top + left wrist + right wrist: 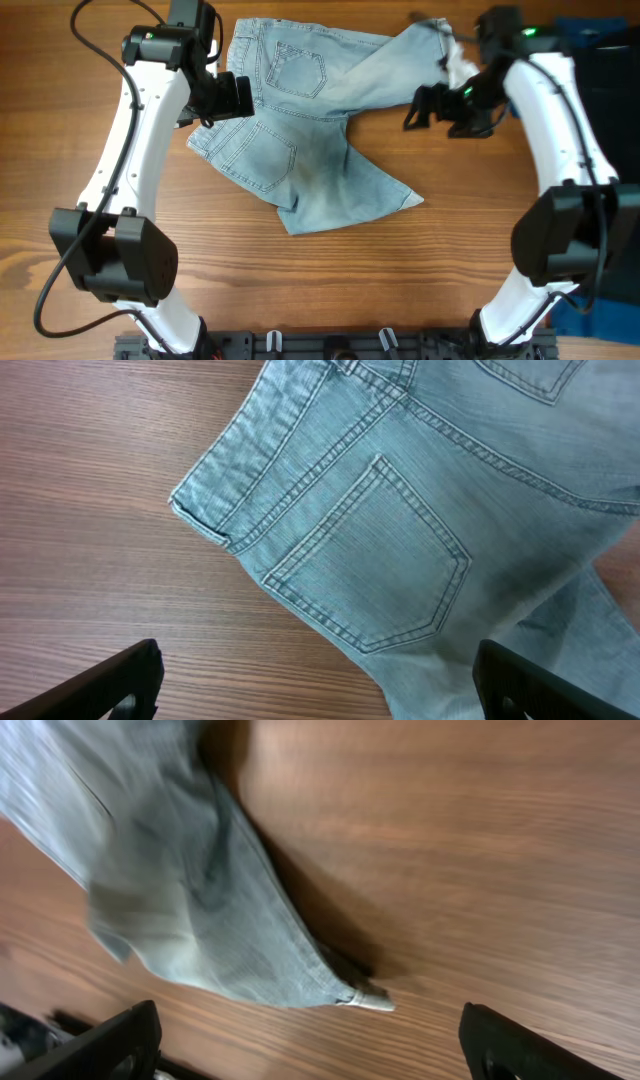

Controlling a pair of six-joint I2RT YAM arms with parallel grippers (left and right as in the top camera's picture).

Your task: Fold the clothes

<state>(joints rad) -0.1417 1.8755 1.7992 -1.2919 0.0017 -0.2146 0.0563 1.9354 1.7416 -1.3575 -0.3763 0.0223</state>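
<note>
Over the far half of the bench (330,290), overhead view: the shorts (310,120) are lying back side up, not yet folded, with the waistband toward the left edge. One leg is running toward the far right corner and the other is fanning toward the middle of the near edge. The long axis is running roughly left to right along the far edge. The left arm (140,130) is hanging over the waistband corner. The right arm (560,110) is hovering just beside the far leg's hem. Each arm is nearer its own end of the garment. A black garment (615,110) and a royal-blue garment (600,305) are lying at the right edge, apart from the shorts.

Left wrist view: the left jaws are spread wide and gripping nothing, with bare wood showing between the tips. The waistband end (205,510) is lying ahead of them and a back pocket (375,560) ahead and to the right. Denim is filling the far right of this view.

Right wrist view, blurry: the right jaws are also spread wide and empty. The leg (200,900) is lying ahead and to the left, and its hem corner (365,998) is pointing in between the tips without touching them. I cannot tell whether this leg is lying flat or partly raised.

Judgement: the next grab is depending on the hem corner sitting below the right jaws, so a reach down and back toward the near edge looks needed.
</note>
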